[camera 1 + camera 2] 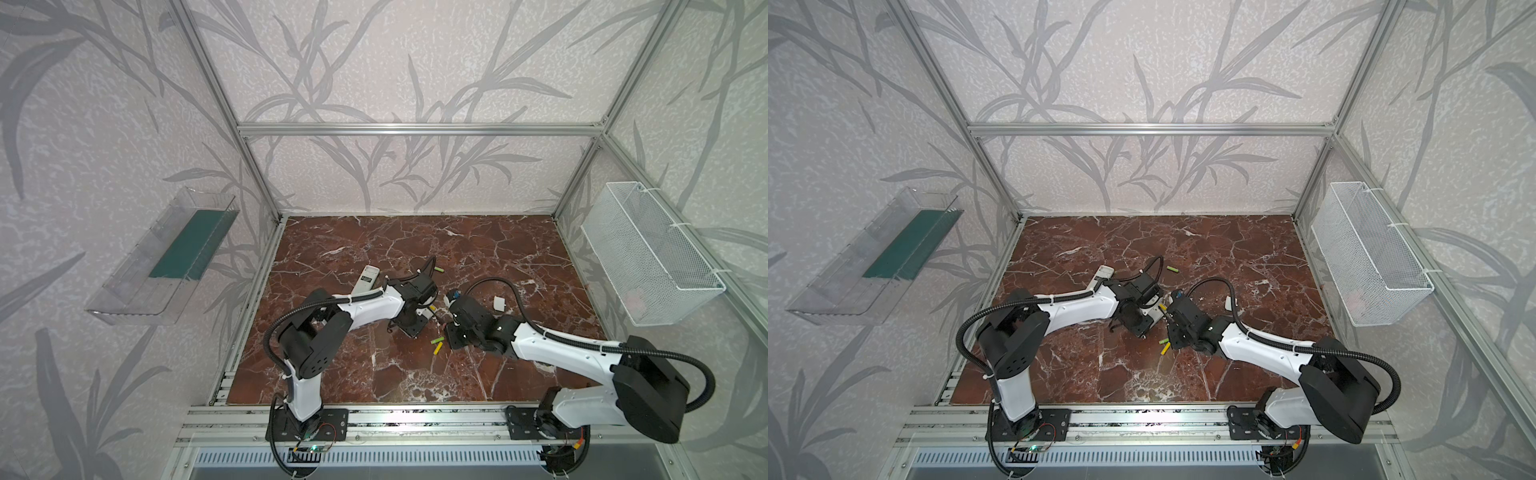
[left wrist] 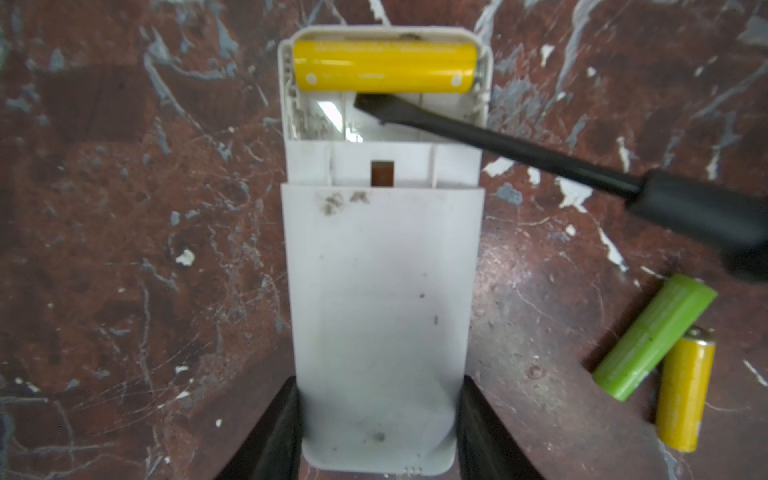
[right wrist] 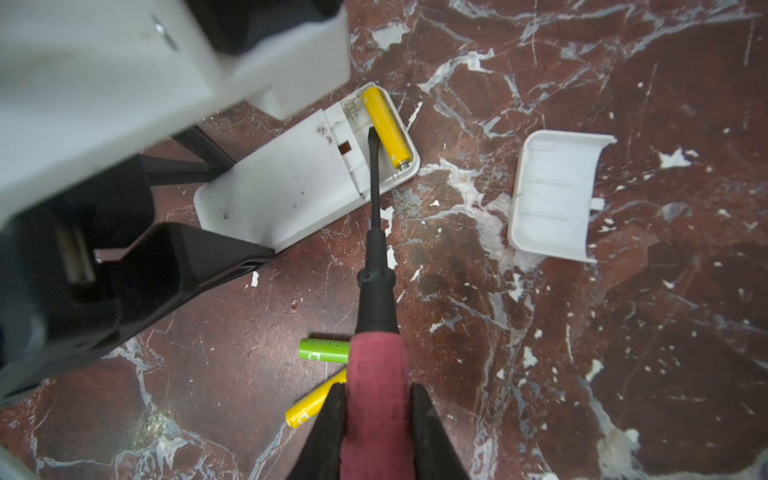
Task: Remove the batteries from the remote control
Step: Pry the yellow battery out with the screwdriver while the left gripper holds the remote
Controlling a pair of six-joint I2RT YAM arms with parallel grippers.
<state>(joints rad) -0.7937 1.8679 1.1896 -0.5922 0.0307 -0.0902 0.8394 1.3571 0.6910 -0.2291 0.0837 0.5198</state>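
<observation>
Batteries (image 1: 437, 340) are mostly out. One yellow battery (image 2: 384, 64) sits crosswise in the open compartment at the end of the remote control (image 2: 382, 291), in the slot nearest the end wall, and the slot next to it is bare.

My left claw (image 2: 379, 399) grips the remote control by its two long sides at the opposite end, with the remote lying back up on the bench (image 2: 124, 249). My right claw (image 3: 377, 411) is clenched on the red handle of the screwdriver (image 3: 372, 266). The screwdriver's black shaft slants down into the compartment. Its flat tip lies in the bare slot right beside the yellow battery, and I cannot tell whether they touch.

On the bench near my right claw lie a green battery (image 2: 654, 336) and a second yellow battery (image 2: 685, 388), close together in a narrow V. In both top views a further green battery (image 1: 439, 270) lies well apart, beyond my left arm. The white battery cover (image 3: 557, 195) lies on the bench, clear of the remote control. Another white remote (image 1: 365, 279) is partly hidden by my left arm.
</observation>
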